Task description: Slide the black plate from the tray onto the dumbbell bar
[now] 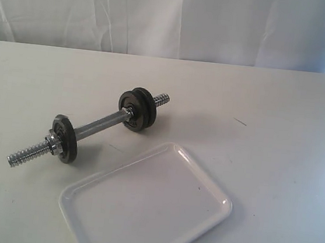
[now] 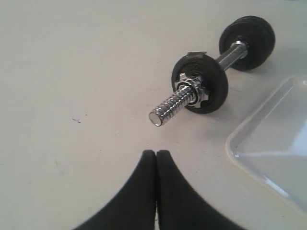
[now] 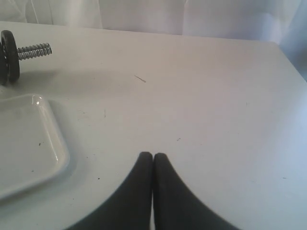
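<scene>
Left jaws and right jaws clenched together, holding nothing, above the table. Plate sits threaded on the bar, outermost at its far end, near the tray.

Tray nr corner off-frame, btm

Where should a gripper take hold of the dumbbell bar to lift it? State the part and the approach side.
Probably the smooth middle of the dumbbell bar, between the near black disc and the far pair. Come from above, jaws across the rod: it lies on the table, the discs hold it slightly off the surface, and that stretch is bare.
</scene>
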Available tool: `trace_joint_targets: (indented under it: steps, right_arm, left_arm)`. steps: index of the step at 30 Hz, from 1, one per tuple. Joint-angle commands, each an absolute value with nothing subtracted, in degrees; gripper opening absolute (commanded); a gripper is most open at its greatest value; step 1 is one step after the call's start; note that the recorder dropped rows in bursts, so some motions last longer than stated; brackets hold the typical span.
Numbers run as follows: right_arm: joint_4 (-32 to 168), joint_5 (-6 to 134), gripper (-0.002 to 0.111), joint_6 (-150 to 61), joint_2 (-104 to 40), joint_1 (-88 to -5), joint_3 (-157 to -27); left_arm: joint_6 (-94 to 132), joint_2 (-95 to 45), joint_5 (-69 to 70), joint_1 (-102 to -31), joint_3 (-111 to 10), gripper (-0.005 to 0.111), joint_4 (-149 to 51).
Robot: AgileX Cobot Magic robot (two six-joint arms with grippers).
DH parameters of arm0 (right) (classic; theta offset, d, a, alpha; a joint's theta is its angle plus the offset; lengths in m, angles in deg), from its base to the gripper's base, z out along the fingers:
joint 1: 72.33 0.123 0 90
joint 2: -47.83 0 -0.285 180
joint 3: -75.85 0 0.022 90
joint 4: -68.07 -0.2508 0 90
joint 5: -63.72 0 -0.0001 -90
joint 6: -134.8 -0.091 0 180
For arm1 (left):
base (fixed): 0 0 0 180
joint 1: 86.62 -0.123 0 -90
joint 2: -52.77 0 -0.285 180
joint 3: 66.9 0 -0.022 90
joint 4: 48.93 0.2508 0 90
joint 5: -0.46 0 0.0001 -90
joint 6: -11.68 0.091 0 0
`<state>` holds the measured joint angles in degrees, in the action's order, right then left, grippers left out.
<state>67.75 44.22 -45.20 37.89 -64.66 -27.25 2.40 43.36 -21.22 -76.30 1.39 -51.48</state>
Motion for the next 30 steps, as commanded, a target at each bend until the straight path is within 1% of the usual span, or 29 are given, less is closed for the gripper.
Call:
trace_joint_targets:
  steps: [1,8,15,30]
  right_arm:
    - [68.1,45.0,0.0,-45.6,38.2,-65.0,-26.9]
    - [68.1,45.0,0.0,-45.6,38.2,-65.0,-26.9]
    - [68.1,45.0,0.0,-45.6,38.2,-65.0,-26.9]
    - [68.1,45.0,0.0,-45.6,38.2,-65.0,-26.9]
  left_arm:
    - [5.6,45.0,-20.8,-78.6,5.4,0.0,-53.2]
    - [8.5,45.0,-20.5,-78.6,10.3,0.0,-54.7]
    - [9.0,45.0,-14.0,-78.6,10.3,0.0,-54.5]
    - [9.0,45.0,-12.0,-78.6,10.3,0.0,-54.5]
